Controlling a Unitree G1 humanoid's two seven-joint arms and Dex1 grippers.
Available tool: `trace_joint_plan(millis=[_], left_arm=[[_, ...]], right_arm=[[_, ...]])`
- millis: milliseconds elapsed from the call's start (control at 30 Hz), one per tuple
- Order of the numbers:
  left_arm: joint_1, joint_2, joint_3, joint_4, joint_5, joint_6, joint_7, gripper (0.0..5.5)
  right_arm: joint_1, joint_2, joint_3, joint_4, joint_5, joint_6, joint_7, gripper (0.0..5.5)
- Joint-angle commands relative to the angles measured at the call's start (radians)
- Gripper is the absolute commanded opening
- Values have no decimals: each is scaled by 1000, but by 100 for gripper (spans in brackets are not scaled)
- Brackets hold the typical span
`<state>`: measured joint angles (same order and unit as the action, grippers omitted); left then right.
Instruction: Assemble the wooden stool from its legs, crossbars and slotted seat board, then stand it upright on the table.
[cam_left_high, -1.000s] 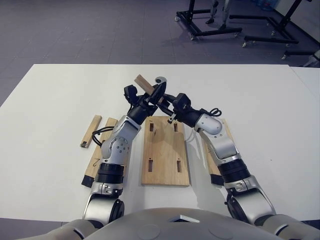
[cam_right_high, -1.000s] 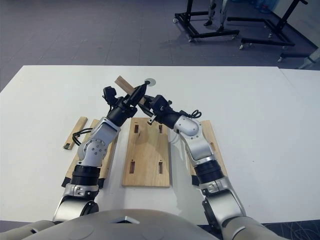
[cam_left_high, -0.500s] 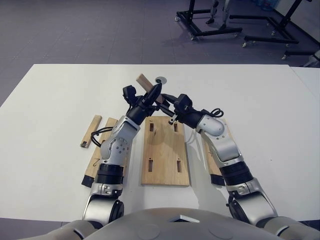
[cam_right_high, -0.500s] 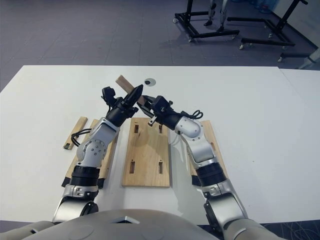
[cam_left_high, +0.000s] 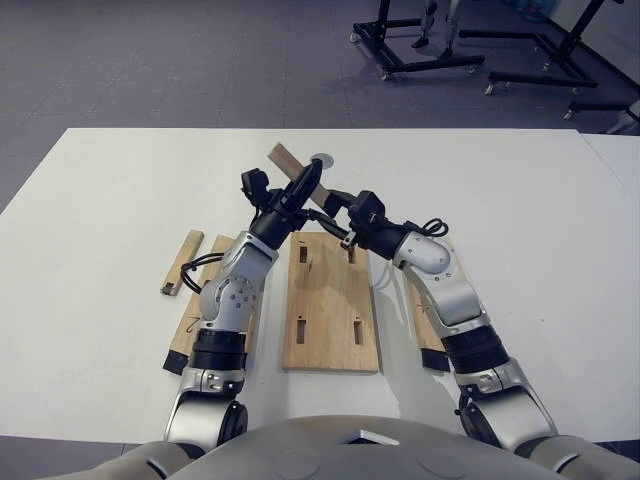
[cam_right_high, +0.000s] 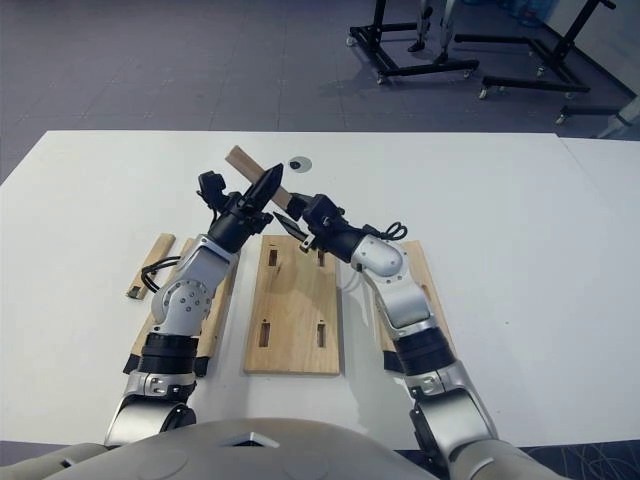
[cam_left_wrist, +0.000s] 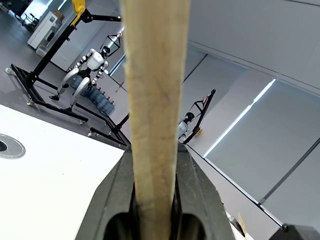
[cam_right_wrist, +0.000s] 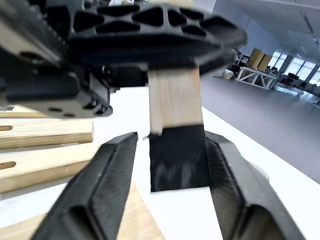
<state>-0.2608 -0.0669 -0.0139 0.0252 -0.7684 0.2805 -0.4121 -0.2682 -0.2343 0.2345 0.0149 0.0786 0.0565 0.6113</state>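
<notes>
Above the far end of the slotted seat board (cam_left_high: 330, 320), the left gripper (cam_left_high: 308, 185) clamps a tilted wooden crossbar (cam_left_high: 285, 160). The right gripper (cam_left_high: 338, 224) is about half open, its fingers (cam_right_wrist: 107, 180) either side of the crossbar's black-capped lower end. The board lies flat on the bench (cam_left_high: 520, 200).

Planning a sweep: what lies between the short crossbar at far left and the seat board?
A long wooden leg lies flat there, partly under the left arm, seen in the left eye view.

Pale matt wood crossbar (cam_left_wrist: 155, 100); matt black plastic fingers (cam_right_wrist: 107, 185)
</notes>
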Motion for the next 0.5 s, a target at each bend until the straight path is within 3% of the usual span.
trace_joint_plan(millis=[33, 233, 500], left_arm=[[40, -52, 37, -80, 44, -80, 60, 39], [103, 35, 57, -241, 143, -82, 166, 39], [375, 178, -45, -548, 294, 2, 176, 39]], right_arm=[[-5, -26, -26, -18, 11, 22, 6, 301], [2, -22, -56, -6, -47, -19, -87, 406], [62, 91, -111, -15, -124, -15, -376, 408]])
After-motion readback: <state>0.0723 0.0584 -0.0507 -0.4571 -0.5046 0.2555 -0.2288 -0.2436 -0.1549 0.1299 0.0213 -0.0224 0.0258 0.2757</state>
